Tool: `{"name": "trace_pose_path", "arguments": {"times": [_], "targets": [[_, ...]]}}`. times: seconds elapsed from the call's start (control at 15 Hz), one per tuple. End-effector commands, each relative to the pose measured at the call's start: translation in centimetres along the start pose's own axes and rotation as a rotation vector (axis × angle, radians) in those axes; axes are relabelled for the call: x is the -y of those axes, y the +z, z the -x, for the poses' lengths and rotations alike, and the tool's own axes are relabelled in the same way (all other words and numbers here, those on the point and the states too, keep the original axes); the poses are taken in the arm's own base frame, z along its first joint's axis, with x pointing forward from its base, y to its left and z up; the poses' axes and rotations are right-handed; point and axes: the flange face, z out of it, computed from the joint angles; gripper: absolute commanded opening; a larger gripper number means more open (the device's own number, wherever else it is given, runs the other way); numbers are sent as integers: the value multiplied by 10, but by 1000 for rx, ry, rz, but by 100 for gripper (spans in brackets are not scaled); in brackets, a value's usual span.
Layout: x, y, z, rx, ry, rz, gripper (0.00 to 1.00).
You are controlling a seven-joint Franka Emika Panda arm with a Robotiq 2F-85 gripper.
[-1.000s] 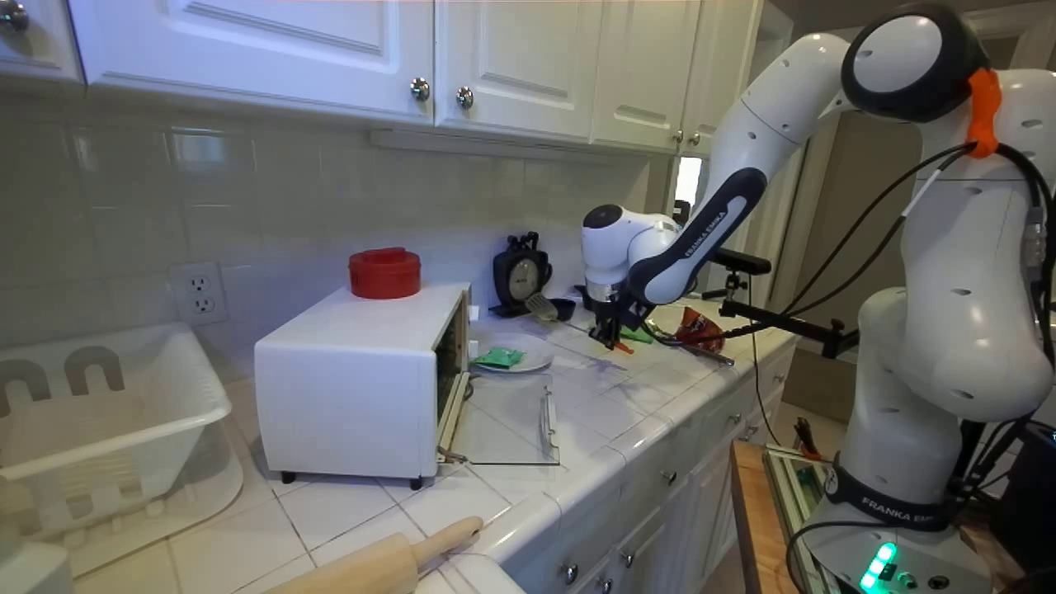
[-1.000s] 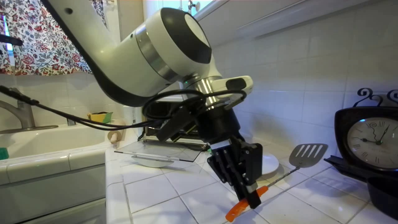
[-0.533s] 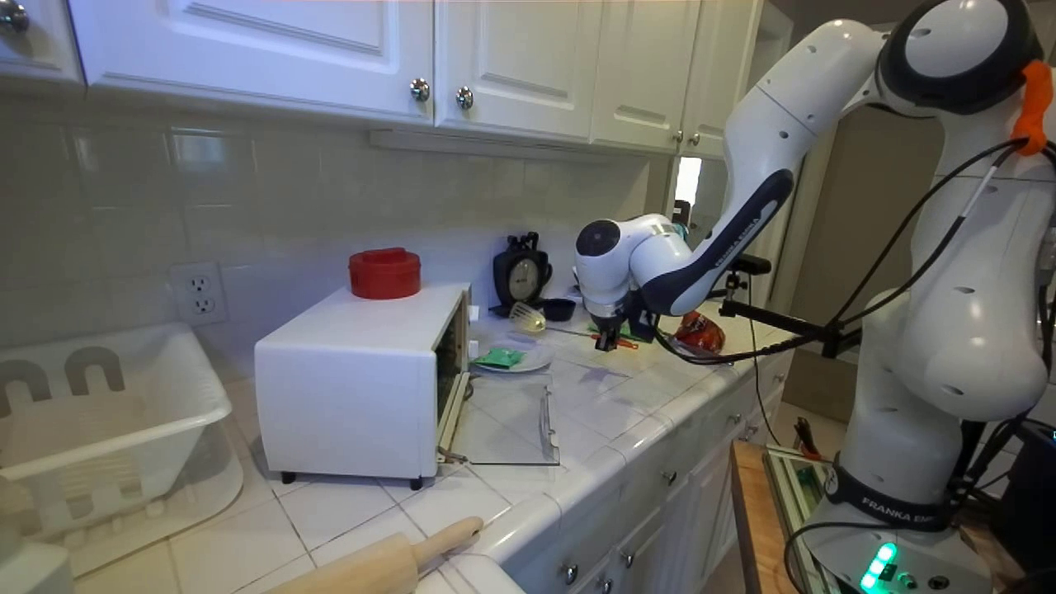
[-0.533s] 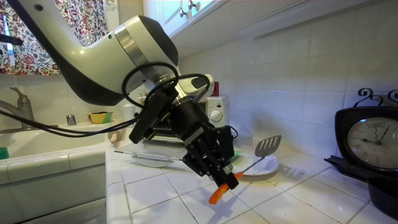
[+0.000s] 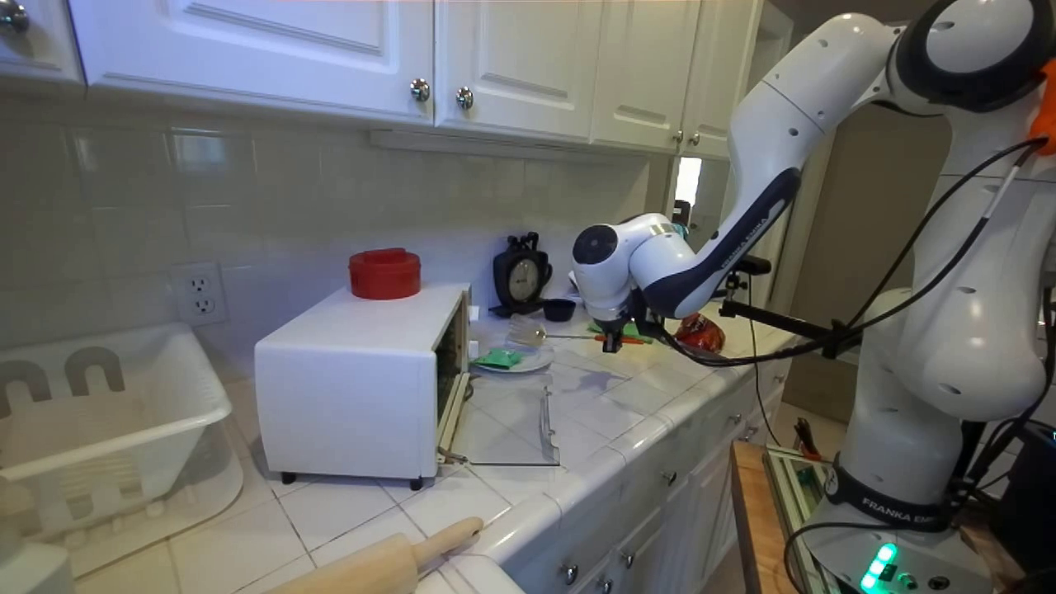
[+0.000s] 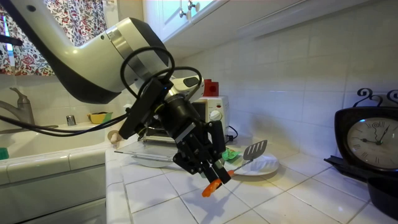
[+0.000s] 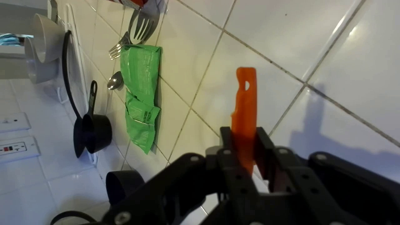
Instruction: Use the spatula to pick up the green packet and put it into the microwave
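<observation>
I'm gripping the orange-handled slotted metal spatula point(image 6: 230, 172) in the black claw point(image 7: 243, 137), bringing it closer to the small green packet point(image 5: 499, 357) on the round white plate point(image 6: 265, 165), so scooping's looking near.

The black gripper point(image 7: 244, 132) has an orange-and-grey spatula point(image 7: 246, 114). Away from the gripper: a green packet point(image 5: 499, 357), a white microwave point(image 5: 351, 396).
</observation>
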Motion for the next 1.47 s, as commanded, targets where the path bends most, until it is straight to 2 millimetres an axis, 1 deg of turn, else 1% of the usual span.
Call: {"name": "trace_pose_path", "arguments": {"times": [0.0, 0.73, 1.4], "targets": [[-7, -3, 1, 6, -58, 26, 5], [-14, 0, -15, 25, -123, -12, 5], [-20, 8, -42, 91, -126, -155, 5]]}}
